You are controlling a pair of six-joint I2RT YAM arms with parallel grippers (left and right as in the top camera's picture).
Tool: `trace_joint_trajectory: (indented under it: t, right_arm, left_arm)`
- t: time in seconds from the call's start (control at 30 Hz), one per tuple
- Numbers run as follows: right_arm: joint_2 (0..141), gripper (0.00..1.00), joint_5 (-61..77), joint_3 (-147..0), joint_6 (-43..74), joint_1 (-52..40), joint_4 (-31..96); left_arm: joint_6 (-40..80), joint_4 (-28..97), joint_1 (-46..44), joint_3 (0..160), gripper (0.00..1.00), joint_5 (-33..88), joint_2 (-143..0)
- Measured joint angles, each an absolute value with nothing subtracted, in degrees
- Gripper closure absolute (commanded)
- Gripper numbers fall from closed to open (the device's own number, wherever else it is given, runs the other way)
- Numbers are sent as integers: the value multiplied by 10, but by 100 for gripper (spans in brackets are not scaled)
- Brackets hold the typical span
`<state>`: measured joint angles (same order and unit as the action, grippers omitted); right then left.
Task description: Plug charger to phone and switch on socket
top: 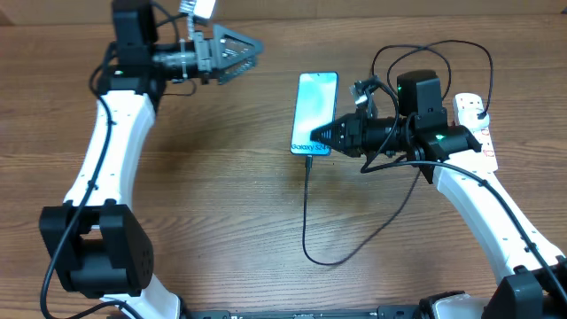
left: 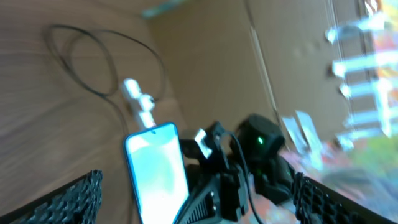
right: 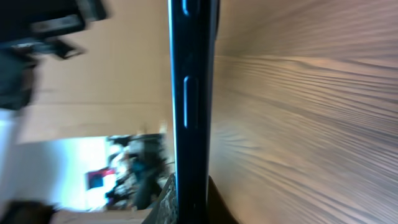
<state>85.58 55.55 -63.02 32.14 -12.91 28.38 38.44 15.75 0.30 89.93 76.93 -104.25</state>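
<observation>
Your phone [top: 314, 111] is held in the air above the wooden table [top: 204, 195], screen up, to the left of the socket [top: 468, 106], with the right arm between the two. It is a slim rectangle with a dark rim and a glowing pale blue-white screen. Dark lettering runs along the short edge nearer the robot, partly covered. The right wrist view shows its thin black side [right: 189, 93] close up, with two narrow side buttons.

Your right gripper [top: 321, 136] reaches leftward from beside the socket. Its jaws are closed on the phone's edge on the socket side, near the lettered corner. In the wrist view the phone's side runs straight down between the two fingers.

The charger [top: 306, 213] is a thin black cable. One end meets the phone's near short edge, but you cannot tell whether the tip is fully seated. From there it runs toward the robot, bends in a low curve and climbs back toward the socket, where it loops above the right arm. Its plug end is in view at the top of the socket.

The socket is a white strip with red markings, partly covered by the right arm.

Your left gripper [top: 252, 49] hangs in the air well to the left of the socket, beyond the phone. Its jaws are spread wide and hold nothing.
</observation>
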Motion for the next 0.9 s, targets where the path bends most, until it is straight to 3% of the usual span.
trace_joint_trajectory:
  t: [0.17,0.27,0.43,0.9]
  right_arm:
    - [863,96,485,-630,278,-131,328]
    - [887,96,461,-630,253,-145,326]
    - [951,96,441,-630,240,-178,306]
    - [1113,96,426,-630,245,-222,185]
  left_arm:
    - [320,304,44,900,0,658,-1041]
    - [283,430,64,900,0,465,-1041]
    - [266,496,65,899,0,289,-1041]
    - [259,498,65,899,1,185,-1041]
